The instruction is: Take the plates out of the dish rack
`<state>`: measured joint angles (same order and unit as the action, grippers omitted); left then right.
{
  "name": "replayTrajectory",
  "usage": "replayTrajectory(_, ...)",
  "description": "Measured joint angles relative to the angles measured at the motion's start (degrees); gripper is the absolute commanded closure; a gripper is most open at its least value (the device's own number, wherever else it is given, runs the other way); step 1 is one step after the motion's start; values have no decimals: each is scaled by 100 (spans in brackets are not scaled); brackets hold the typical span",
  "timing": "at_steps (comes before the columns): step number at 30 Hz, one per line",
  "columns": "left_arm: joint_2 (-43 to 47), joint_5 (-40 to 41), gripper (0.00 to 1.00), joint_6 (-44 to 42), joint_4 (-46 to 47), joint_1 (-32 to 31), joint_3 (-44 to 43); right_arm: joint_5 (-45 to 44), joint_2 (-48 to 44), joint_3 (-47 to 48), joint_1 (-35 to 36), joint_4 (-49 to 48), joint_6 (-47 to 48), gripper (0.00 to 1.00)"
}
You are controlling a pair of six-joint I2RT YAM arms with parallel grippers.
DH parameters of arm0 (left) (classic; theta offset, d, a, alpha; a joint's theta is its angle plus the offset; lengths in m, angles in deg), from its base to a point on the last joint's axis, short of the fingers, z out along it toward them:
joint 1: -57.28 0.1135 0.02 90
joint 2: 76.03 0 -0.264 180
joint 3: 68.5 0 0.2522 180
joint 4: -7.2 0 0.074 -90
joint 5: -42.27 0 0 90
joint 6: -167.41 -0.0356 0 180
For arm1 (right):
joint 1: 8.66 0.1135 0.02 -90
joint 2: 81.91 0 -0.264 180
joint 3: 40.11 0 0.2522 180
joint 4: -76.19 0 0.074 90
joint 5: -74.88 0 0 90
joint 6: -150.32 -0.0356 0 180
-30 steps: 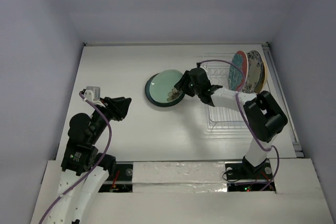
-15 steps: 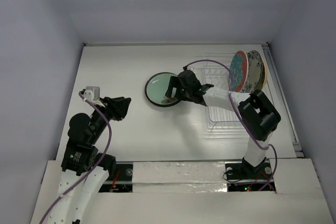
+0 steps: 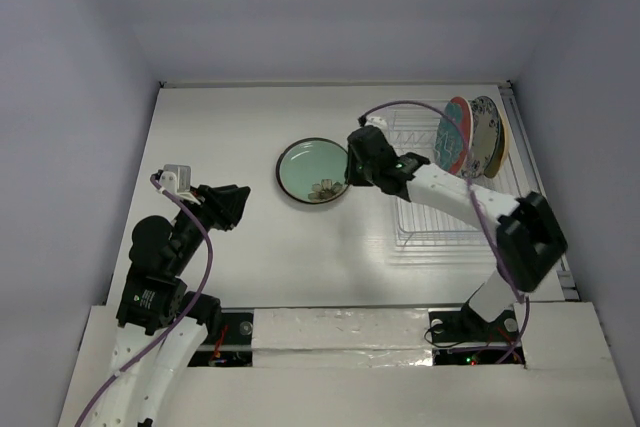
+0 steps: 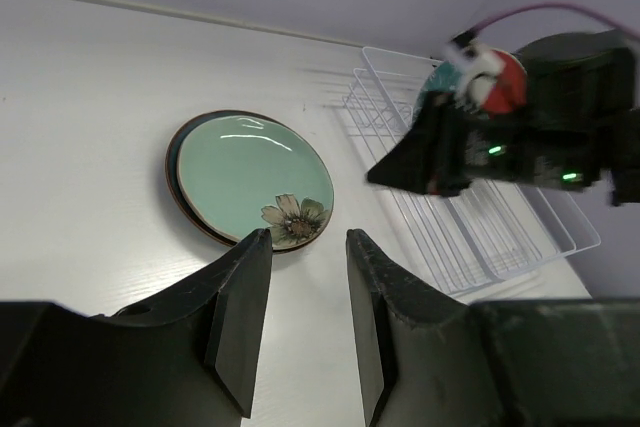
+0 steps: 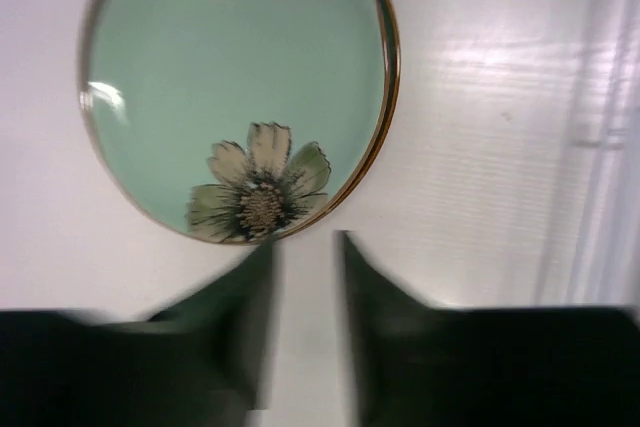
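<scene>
A pale mint green plate [image 3: 312, 169] [image 4: 250, 182] [image 5: 235, 87] with a flower lies flat on the table, stacked on a dark teal plate whose rim [image 4: 178, 182] shows round it. My right gripper [image 3: 352, 171] [image 5: 305, 242] hovers just off the plate's right edge, open, with nothing between its fingers. The dish rack [image 3: 430, 219] [image 4: 470, 242] stands to the right. At its far end three plates stand upright: red-and-teal floral [image 3: 452, 135], white with dark floral pattern, cream-yellow [image 3: 503, 135]. My left gripper [image 3: 240, 203] [image 4: 308, 239] is open and empty at the left.
The near slots of the rack hold nothing. A purple cable [image 3: 420, 109] loops from the right arm over the rack. The white table [image 3: 230, 127] is walled at the back and both sides.
The right gripper laid the mint plate down flat onto the dark teal plate, let go, and drew back to the right. The left arm has not moved.
</scene>
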<state>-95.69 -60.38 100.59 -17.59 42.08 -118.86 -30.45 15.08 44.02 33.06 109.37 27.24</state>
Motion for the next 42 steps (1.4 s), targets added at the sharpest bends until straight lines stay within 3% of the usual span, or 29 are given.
replayTrajectory(2,7,-2,67,0,0,0,0,-310,-651,-37,-7,120,52,100)
replayTrajectory(7,42,-9,71,0,0,0,2,-1113,-2439,-42,-535,293,243,100)
replayTrajectory(12,79,-28,82,0,2,0,13,-1738,-3399,-42,-2041,468,518,100)
replayTrajectory(13,85,-31,88,0,2,0,15,-1808,-3436,-42,-2326,505,573,95)
replayTrajectory(14,85,-37,91,9,2,0,15,-1891,-3423,-37,-2535,560,614,79)
replayTrajectory(17,98,-39,94,-2,0,0,15,-1950,-3073,22,-3012,765,761,64)
replayTrajectory(23,173,-22,84,0,2,-68,15,-1770,-2382,-334,-3560,881,870,51)
replayTrajectory(34,278,26,78,0,-2,-275,15,-1541,-2341,-664,-4054,761,892,50)
replayTrajectory(42,297,68,78,0,-4,-341,15,-1196,-1711,-643,-4328,424,931,52)
